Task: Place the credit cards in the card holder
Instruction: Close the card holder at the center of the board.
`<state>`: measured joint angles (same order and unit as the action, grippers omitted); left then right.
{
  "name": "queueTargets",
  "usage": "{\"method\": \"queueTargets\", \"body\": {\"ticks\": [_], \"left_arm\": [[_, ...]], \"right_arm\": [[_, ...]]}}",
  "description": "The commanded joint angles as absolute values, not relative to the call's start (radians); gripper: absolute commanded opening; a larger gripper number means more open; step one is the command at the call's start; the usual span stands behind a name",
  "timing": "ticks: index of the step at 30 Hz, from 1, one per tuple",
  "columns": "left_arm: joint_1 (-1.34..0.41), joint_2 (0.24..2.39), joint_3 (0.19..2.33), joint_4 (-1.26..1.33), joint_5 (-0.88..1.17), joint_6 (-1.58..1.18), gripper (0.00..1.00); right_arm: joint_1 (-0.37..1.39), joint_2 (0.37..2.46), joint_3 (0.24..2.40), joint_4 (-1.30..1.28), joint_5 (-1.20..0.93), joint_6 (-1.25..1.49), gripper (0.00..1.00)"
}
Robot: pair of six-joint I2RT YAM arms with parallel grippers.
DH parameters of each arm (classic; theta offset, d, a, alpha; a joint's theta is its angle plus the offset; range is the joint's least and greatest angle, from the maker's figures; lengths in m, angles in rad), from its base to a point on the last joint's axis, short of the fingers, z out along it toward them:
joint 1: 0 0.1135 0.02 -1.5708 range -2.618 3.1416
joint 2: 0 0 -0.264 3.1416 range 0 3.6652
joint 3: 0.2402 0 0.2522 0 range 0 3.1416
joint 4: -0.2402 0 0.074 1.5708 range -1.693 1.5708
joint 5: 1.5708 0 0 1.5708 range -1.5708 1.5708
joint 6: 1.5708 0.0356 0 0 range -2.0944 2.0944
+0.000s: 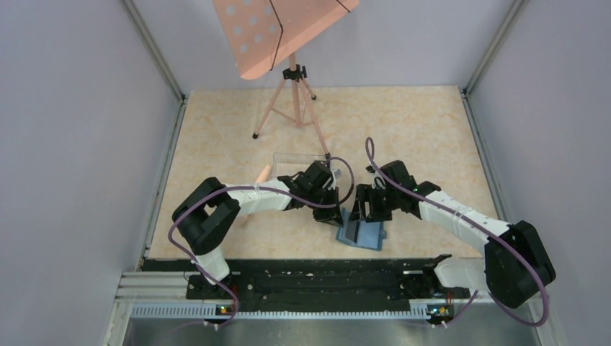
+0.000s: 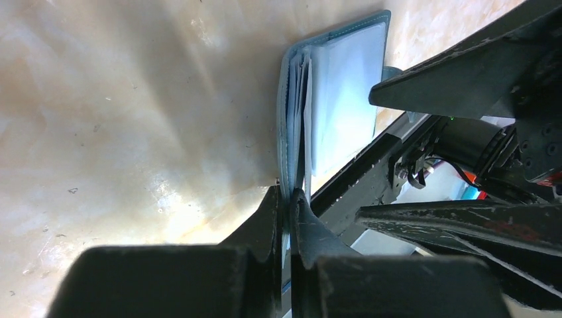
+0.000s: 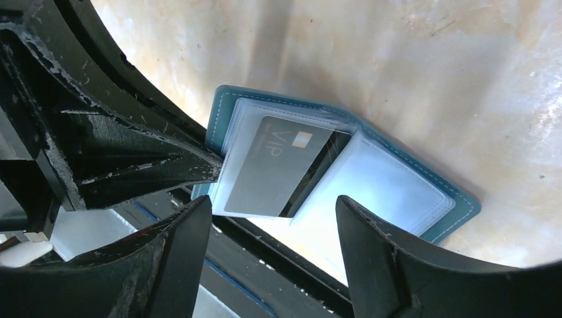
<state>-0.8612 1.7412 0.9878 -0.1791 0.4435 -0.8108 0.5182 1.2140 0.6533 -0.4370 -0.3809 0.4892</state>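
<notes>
Top external: table [image 1: 403,130] bears the unfolded card holder [image 1: 362,232], just below both end effectors. Left end effector [image 2: 289,195] is clamped on the card holder's pocket leaves. Right end effector [image 3: 273,202] is spread wide, gripping nothing. A grey credit card [image 3: 275,165] lies between its fingers, against the inner pockets.

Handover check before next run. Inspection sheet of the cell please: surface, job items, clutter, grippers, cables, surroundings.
Surface: beige marbled table, small specks.
Job's things: teal card holder lies open; one grey VIP card at its clear sleeves, seating unclear.
Clutter: clear box mid-table; pink perforated stand at the back.
Grippers: left gripper shut on the card holder's edge; right gripper open over the card.
Cables: purple cables loop along both arms.
Surroundings: grey walls; metal rails and a black beam border the table.
</notes>
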Motion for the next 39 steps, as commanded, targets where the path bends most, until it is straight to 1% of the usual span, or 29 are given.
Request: {"method": "queueTargets", "body": {"ticks": [1,6,11,15,21,24,27,32,39], "left_arm": [[-0.865,1.708,1.006,-0.166,0.420,-0.791,0.00],[-0.865,1.696,1.001,-0.133,0.434,-0.805,0.00],[-0.865,1.635,1.006,-0.188,0.372,-0.790,0.00],[-0.865,1.599,1.016,-0.218,0.350,-0.786,0.00],[-0.867,1.593,1.038,-0.227,0.362,-0.785,0.00],[-0.867,1.601,1.055,-0.260,0.353,-0.777,0.00],[-0.867,1.600,1.074,-0.310,0.334,-0.762,0.00],[-0.867,1.600,1.129,-0.468,0.268,-0.725,0.00],[-0.869,1.620,1.233,-0.718,0.162,-0.675,0.00]], "right_arm": [[0.511,1.251,0.682,-0.413,-0.428,0.469,0.70],[0.512,1.280,0.656,-0.372,-0.456,0.489,0.71],[0.511,1.263,0.619,-0.291,-0.525,0.538,0.78],[0.511,1.267,0.608,-0.247,-0.557,0.560,0.81],[0.511,1.284,0.616,-0.266,-0.518,0.552,0.80],[0.511,1.280,0.637,-0.317,-0.473,0.535,0.77],[0.511,1.272,0.660,-0.369,-0.428,0.516,0.75],[0.512,1.268,0.682,-0.411,-0.408,0.489,0.76],[0.512,1.293,0.635,-0.340,-0.463,0.485,0.78]]}}
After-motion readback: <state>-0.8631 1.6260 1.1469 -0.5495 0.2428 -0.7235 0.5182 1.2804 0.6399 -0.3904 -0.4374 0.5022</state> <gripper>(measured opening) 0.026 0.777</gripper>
